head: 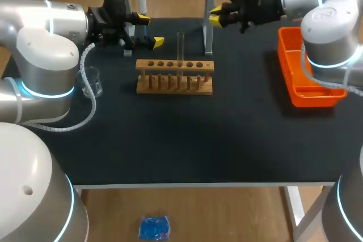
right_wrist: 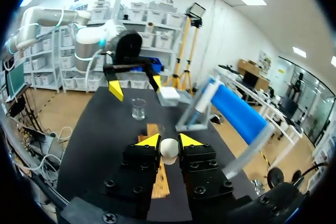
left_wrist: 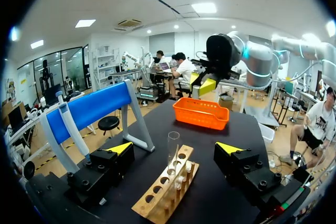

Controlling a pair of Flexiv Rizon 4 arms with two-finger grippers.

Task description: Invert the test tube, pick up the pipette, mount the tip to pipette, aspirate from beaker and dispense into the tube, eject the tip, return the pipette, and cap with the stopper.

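**Desk:** Where is the head camera?
**Photographer:** High behind the robot, looking down over the whole table (head: 170,151).
**Desk:** And the wrist cameras?
**Photographer:** Low and close, facing each other across it, one from the left edge, one from the right. All three take in the wooden rack (head: 174,76) (left_wrist: 157,193) (right_wrist: 153,129).

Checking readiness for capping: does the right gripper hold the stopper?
Yes, the right gripper clamps the white stopper between its two yellow tips.
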